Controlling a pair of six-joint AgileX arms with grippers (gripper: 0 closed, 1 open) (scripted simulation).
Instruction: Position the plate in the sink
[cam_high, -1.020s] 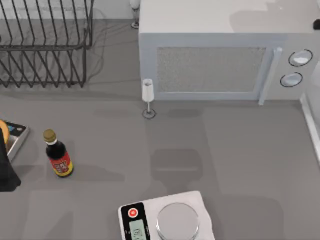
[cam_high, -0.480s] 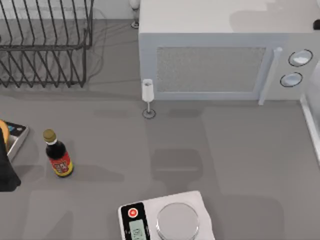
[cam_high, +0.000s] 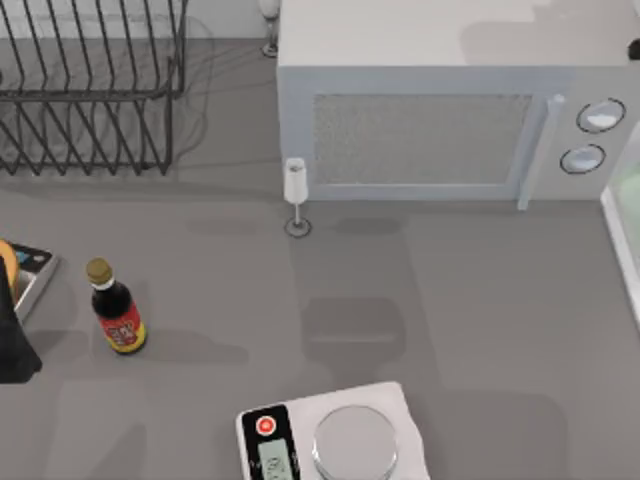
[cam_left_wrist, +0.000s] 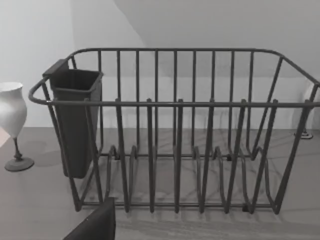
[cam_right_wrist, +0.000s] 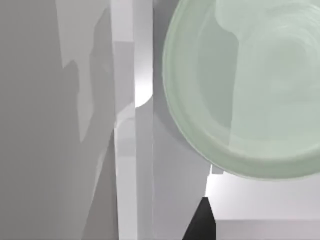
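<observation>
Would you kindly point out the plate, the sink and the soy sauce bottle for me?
plate (cam_right_wrist: 250, 90), right wrist view, its glossy inner face.
sink (cam_high: 618, 240), top view, its white rim.
soy sauce bottle (cam_high: 118, 315), top view, its dark body.

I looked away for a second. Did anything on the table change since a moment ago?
A pale green tint, the plate, has appeared at the top view's right edge over the sink. The microwave, bottle, glass, scale and rack have not moved.
</observation>
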